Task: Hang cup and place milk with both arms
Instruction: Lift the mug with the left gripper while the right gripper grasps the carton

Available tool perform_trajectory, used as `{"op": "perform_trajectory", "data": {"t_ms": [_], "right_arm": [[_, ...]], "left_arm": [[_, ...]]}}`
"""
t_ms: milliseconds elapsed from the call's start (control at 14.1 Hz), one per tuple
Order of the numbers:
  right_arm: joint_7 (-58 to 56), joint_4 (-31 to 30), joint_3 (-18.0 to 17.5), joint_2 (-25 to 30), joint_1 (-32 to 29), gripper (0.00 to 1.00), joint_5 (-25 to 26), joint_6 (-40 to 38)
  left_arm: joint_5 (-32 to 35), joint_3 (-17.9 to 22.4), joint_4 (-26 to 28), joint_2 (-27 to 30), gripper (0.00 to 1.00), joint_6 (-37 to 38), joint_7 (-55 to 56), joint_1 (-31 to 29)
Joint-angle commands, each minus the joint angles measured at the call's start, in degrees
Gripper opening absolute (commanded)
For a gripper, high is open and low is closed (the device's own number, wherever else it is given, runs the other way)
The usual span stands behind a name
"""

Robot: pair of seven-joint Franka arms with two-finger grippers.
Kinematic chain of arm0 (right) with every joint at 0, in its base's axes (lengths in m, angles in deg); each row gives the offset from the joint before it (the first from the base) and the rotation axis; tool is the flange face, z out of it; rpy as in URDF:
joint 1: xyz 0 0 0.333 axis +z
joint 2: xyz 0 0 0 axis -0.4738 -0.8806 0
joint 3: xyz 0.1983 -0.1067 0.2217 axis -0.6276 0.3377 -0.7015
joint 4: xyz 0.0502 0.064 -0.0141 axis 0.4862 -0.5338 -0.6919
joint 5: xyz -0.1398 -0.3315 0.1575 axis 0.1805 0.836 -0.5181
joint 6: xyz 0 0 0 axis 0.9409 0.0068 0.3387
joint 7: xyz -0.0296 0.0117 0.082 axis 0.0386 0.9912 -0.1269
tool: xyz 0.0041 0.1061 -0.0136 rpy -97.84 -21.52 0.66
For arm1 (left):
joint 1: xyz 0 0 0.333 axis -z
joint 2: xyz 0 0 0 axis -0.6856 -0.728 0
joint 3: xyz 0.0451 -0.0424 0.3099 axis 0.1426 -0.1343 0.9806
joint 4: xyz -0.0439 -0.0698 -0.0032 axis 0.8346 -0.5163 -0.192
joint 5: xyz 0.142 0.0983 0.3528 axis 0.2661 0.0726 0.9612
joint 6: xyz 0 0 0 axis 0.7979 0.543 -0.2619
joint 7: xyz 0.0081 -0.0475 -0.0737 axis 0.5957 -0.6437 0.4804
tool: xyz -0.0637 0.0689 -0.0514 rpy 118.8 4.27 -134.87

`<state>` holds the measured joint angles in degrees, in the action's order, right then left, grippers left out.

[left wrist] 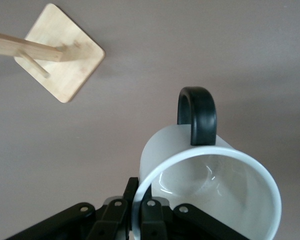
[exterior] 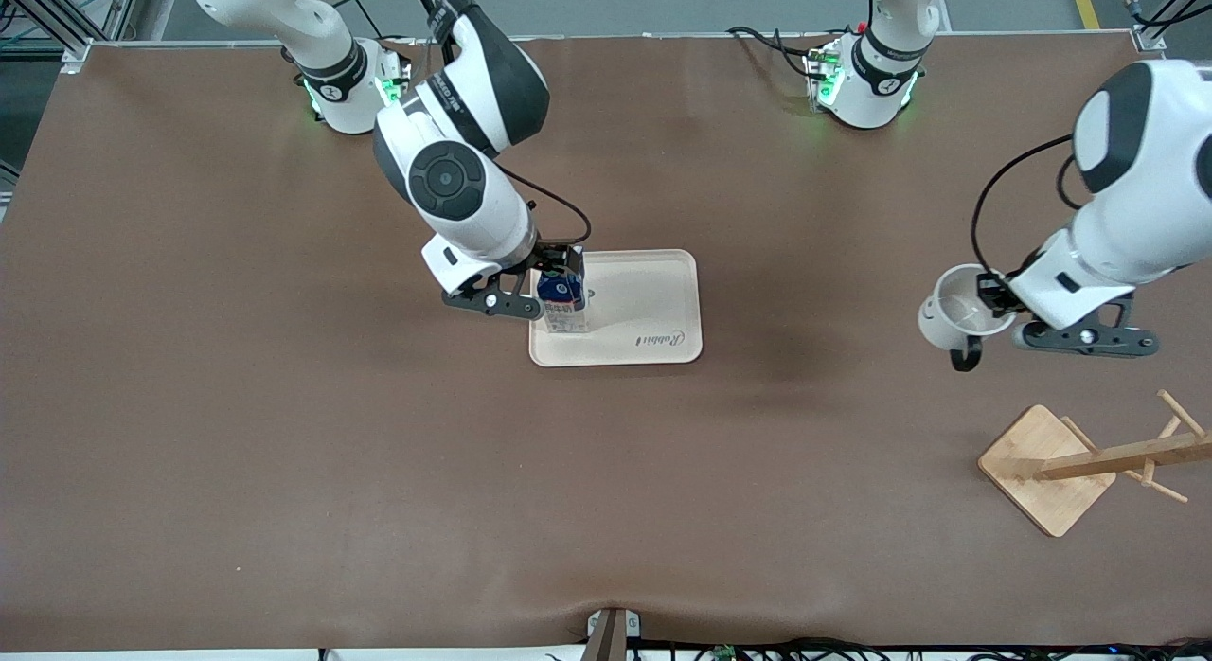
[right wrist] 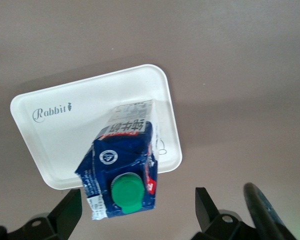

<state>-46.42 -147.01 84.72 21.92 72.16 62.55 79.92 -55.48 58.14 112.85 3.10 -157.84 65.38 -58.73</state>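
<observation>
Two steps run side by side on the table [exterior: 284,472], and you have neither quite finished.

The right arm [exterior: 454,178] reaches from its base down to the tray [exterior: 653,301] in the middle. The left arm [exterior: 1127,216] is up at its own end of the table.

Seen from the front, the wooden rack [exterior: 1046,467] stands at about 5 o'clock from the cup [exterior: 952,315]. Its pegs are bare, so hanging is not yet done.

You hold that cup in the air over bare table, mouth facing up, black handle pointing toward the rack. The left gripper [left wrist: 140,200] is pinched closed on its rim wall. Your next move there, I judge, is to carry it over and line the handle loop up with a peg.

The milk [exterior: 562,301] stands upright on the tray, at its 9 o'clock edge. The right gripper [exterior: 554,292] hovers above it with fingers spread wide; one finger [right wrist: 207,205] is plainly clear of the carton. The carton is not gripped yet, so lower the open fingers around it and close them.
</observation>
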Motion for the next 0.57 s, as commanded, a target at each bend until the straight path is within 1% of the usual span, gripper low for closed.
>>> {"op": "perform_trajectory", "data": {"t_ms": [0, 213, 356, 498], "right_arm": [[1.05, -1.6, 0.56, -0.1, 1.29, 1.0, -1.22, 2.43], [2.09, -1.87, 0.56, -1.07, 2.52, 1.0, -1.22, 4.72], [2.63, -1.87, 0.56, -2.21, 3.4, 1.0, -1.22, 5.86], [2.63, -3.36, 0.56, -2.39, 3.84, 1.0, -1.13, 7.88]], "left_arm": [[-1.03, -0.2, -2.62, -0.42, 0.0, 1.67, -7.71, -3.09], [-0.24, -0.11, -8.33, -4.1, 0.0, 1.85, -11.14, -5.19], [-0.41, -0.11, -10.36, -5.86, 0.0, 1.76, -16.24, -6.17], [-0.15, -0.03, -12.38, -7.27, 0.0, 1.76, -18.79, -7.31]]}}
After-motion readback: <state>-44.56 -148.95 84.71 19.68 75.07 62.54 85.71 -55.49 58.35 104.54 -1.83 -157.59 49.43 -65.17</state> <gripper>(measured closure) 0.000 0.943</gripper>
